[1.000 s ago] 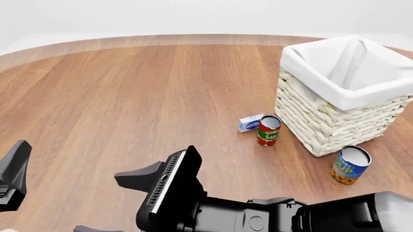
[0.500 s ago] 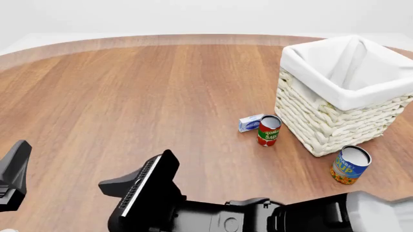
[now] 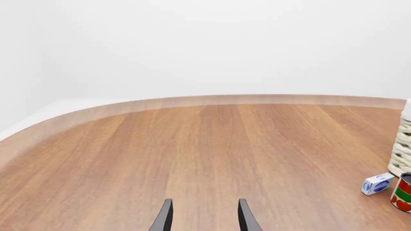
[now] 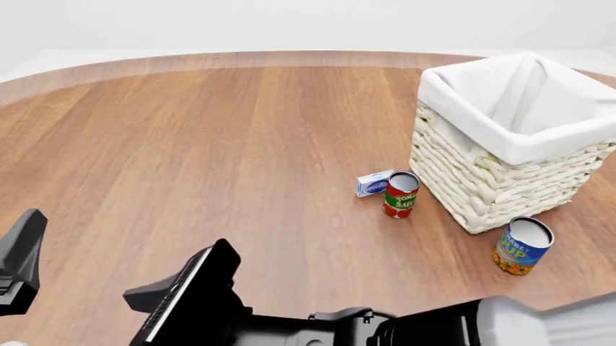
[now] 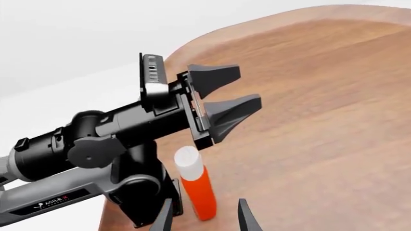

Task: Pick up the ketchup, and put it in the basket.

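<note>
Over the last second the right arm's black two-fingered gripper (image 4: 183,288) has been swung across the near edge of the round wooden table (image 4: 241,144), from about the middle of the front view toward its left. The move reads as a reach for the ketchup, which is not visible in the front view at all.

In the right wrist view the ketchup (image 5: 196,185), an orange-red plastic bottle with a tall white cap, is seen standing upright at the table's near left edge, just ahead of the right gripper (image 5: 202,216) and roughly in line with the gap between its fingers. The bottle has not yet been enclosed. The fingers are held parted, about wide enough for the bottle, with nothing between them. The grasp is judged to be the step in hand; the lift and the carry remain.

The left arm's black gripper (image 5: 224,94) is seen just beyond and above the bottle, spread apart and empty; its fingertips (image 3: 165,219) show the same gap in its own wrist view. A collision between the arms is a risk at this spacing.

The cream-white woven wicker basket (image 4: 481,180) with its white cloth liner lies well away to the right gripper's right and farther out. One basket, one ketchup bottle, two cans and one small box are counted: a red-and-green tomato sauce can (image 4: 400,194), a blue-and-orange can (image 4: 521,246), and a small blue-and-white box (image 4: 373,183).
</note>
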### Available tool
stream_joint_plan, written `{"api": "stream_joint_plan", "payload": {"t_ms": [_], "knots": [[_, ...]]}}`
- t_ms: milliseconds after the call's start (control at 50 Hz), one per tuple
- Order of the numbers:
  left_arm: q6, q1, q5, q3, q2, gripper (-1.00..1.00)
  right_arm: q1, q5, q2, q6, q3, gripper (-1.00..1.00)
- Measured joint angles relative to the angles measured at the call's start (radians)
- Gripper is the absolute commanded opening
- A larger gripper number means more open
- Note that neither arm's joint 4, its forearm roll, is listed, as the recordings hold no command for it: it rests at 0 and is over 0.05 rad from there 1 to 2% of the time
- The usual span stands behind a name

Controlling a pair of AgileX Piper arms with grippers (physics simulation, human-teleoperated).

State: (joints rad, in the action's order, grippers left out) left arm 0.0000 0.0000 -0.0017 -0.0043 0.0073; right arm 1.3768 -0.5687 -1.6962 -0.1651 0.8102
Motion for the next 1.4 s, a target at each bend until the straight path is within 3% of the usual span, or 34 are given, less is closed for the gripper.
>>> {"api": "stream_joint_plan", "payload": {"t_ms": [640,1400], "knots": [[0.000,0.000,0.000,0.000,0.000,1.00,0.014,0.023,-0.101,-0.049,0.063,1.00],[0.000,0.000,0.000,0.000,0.000,1.00,0.041,0.004,-0.101,-0.083,0.067,1.00]]}}
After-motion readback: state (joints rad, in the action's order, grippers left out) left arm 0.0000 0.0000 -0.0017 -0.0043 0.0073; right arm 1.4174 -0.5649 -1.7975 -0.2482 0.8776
